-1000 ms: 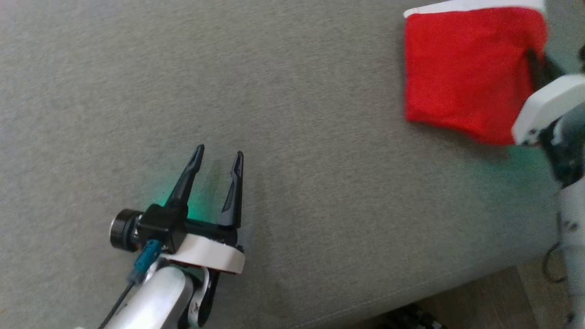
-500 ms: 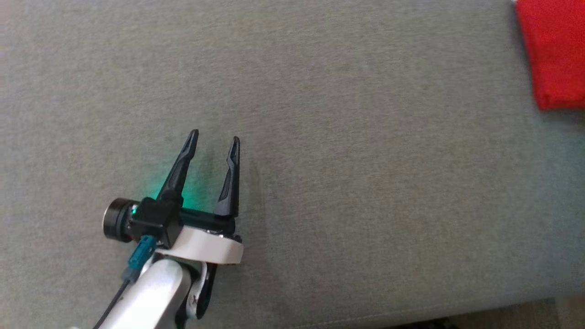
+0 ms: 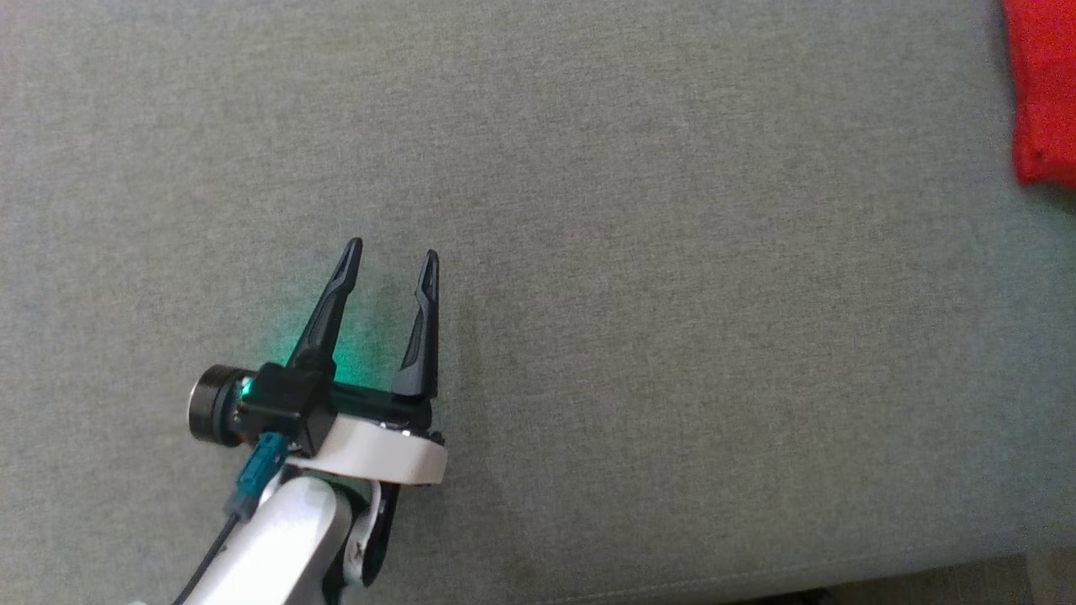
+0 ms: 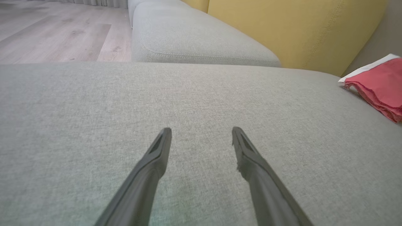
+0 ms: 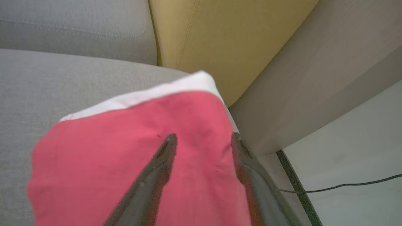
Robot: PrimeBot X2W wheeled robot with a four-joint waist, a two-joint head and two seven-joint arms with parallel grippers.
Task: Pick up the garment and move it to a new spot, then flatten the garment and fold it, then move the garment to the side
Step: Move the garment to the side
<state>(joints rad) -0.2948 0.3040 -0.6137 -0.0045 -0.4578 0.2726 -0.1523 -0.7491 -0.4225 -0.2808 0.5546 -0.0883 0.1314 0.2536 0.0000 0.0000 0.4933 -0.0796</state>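
The garment (image 3: 1045,92) is a folded red cloth with a white edge, lying on the grey sofa seat (image 3: 639,277) at the far right of the head view. It also shows at the right edge of the left wrist view as the garment (image 4: 381,86). In the right wrist view my right gripper (image 5: 203,138) hovers over the garment (image 5: 103,157) with its fingers spread apart and nothing between them. My left gripper (image 3: 392,248) is open above bare cushion, well to the left of the garment, seen again as the left gripper (image 4: 201,131).
A yellow cushion (image 4: 292,28) stands behind the seat, and a second grey seat (image 4: 188,34) lies beside it. A grey sofa arm (image 5: 314,78) rises beside the garment. Pale floor with a black cable (image 5: 342,185) lies past the sofa's edge.
The garment slid to the picture's right edge and the right arm left the view. The left gripper stayed open.
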